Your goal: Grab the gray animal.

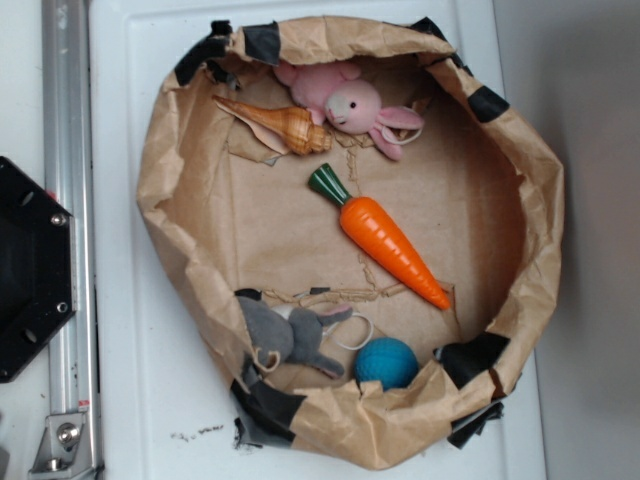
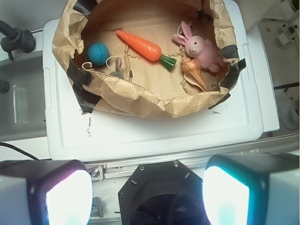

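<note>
Progress is nil so far, judging from these views: the gray animal [image 1: 290,335] lies untouched inside the brown paper bag [image 1: 520,180] with its rolled-down rim, and nothing is held. The fingers [image 2: 147,197], seen from the wrist camera as two blurred pads at the bottom edge, stand wide apart with only empty space between them, well back from the bag and above the black robot base [image 2: 154,197].

From the fingers, the gray plush bunny is far ahead and a little to the left, tucked against the near wall of the bag, so that in the wrist view only a small part of it [image 2: 117,71] shows over the crumpled rim. A teal ball [image 2: 97,53] sits just beside it, further left. An orange toy carrot [image 2: 140,44] lies beyond, toward the middle of the bag floor, and a pink plush bunny [image 2: 199,49] with a seashell [image 2: 194,72] next to it sits ahead and to the right, well apart from the target.

Everything remains to be done: travel out over the white surface [image 2: 140,131], clear the bag rim, descend beside the near wall, and close on the gray bunny without catching the ball or the paper.
</note>
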Robot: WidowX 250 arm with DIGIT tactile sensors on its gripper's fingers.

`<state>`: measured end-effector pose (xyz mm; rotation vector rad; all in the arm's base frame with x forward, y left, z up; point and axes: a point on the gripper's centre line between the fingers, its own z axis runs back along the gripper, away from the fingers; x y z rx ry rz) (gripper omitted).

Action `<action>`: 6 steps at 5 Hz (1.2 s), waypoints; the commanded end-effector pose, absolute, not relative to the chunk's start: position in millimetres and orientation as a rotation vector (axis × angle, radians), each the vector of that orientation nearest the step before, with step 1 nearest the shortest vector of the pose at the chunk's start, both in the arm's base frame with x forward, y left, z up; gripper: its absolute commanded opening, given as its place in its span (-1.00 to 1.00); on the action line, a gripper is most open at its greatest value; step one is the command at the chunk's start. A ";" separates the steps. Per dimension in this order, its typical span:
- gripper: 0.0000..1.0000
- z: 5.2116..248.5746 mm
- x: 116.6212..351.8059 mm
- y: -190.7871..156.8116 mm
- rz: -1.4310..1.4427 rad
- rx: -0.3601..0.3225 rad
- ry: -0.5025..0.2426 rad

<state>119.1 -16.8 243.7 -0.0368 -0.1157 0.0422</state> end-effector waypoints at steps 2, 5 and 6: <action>1.00 230.8 165.7 -14.2 0.138 -0.126 -0.107; 1.00 119.8 231.3 -6.7 0.371 -0.258 0.121; 1.00 84.7 209.0 -25.7 0.351 -0.284 0.147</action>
